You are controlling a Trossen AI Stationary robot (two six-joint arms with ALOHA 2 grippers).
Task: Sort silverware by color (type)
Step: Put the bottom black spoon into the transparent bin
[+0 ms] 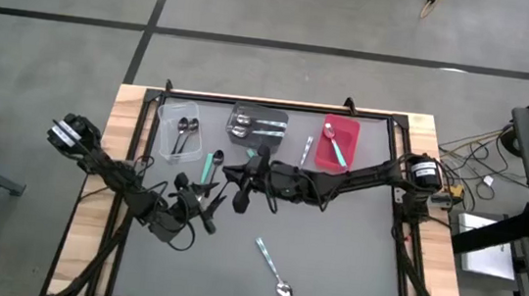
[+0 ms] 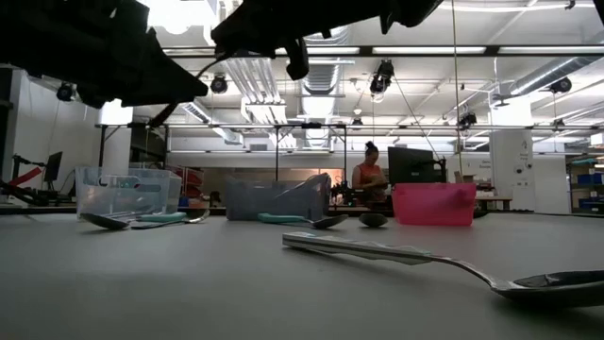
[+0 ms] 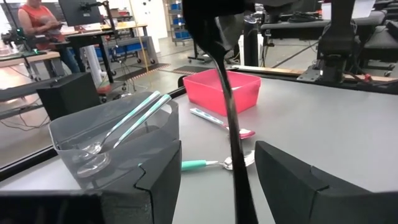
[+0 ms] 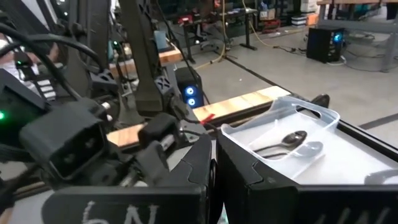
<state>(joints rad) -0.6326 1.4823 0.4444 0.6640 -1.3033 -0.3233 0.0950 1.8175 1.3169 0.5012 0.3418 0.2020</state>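
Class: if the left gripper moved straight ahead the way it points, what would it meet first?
Most likely the black spoon hanging from the right gripper, just ahead of the left gripper and its open fingers; exact depth is unclear.

Seen from above, three bins stood in a row along the counter's (image 1: pixel 353 246) twelve o'clock edge: the first bin (image 1: pixel 179 135) toward eleven o'clock with spoons in it, the middle bin (image 1: pixel 257 125) at twelve, the third bin (image 1: pixel 337 142) toward one o'clock. One spoon (image 1: pixel 211 165) lay on the counter just in front of the first bin. Another spoon (image 1: pixel 273 269) lay alone toward six o'clock, well apart from the bins.
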